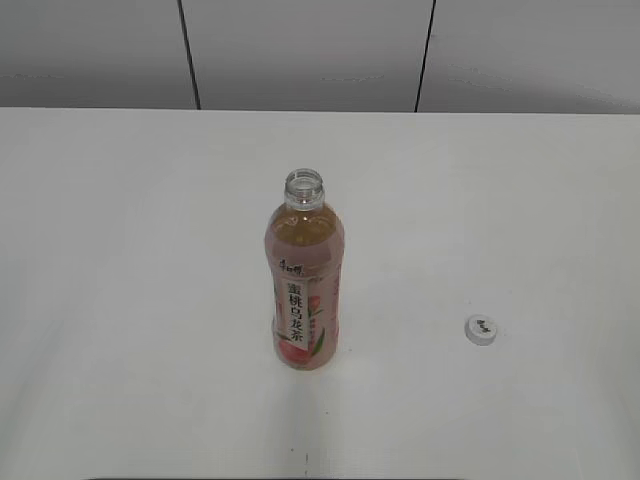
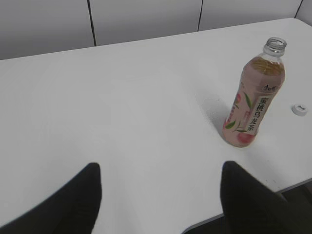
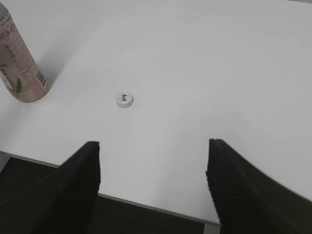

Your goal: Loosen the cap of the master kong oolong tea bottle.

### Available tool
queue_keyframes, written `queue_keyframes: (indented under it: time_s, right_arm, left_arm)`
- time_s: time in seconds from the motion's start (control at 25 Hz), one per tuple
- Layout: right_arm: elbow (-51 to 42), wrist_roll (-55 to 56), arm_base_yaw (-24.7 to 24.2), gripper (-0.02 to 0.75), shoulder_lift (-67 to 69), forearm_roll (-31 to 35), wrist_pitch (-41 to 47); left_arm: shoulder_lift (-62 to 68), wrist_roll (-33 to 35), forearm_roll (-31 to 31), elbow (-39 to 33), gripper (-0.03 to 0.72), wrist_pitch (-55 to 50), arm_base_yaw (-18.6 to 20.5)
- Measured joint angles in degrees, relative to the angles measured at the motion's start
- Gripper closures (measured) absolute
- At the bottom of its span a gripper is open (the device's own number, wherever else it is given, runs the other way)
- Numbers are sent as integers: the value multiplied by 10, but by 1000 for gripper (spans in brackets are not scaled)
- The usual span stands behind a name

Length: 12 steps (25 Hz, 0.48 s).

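Observation:
The master kong oolong tea bottle (image 1: pixel 304 280) stands upright mid-table with its mouth open and no cap on it. It also shows in the left wrist view (image 2: pixel 253 100) and partly in the right wrist view (image 3: pixel 19 63). The white cap (image 1: pixel 481 329) lies flat on the table to the bottle's right, logo up. It also shows in the left wrist view (image 2: pixel 299 109) and the right wrist view (image 3: pixel 125 100). My left gripper (image 2: pixel 161 170) is open and empty near the front edge, left of the bottle. My right gripper (image 3: pixel 153 148) is open and empty, in front of the cap. Neither gripper shows in the exterior view.
The white table (image 1: pixel 150 250) ends at a front edge under both grippers (image 3: pixel 146 204). A grey panelled wall (image 1: pixel 300 50) stands behind the table.

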State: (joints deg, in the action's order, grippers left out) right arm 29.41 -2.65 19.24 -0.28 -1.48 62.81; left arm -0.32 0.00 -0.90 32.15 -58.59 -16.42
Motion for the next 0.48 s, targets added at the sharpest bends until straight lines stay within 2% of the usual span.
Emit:
queue_keyframes:
  time_s: [0.48]
  right_arm:
    - [0,0,0,219,0,0,0]
  left_arm:
    - [0,0,0,0,230,0,3]
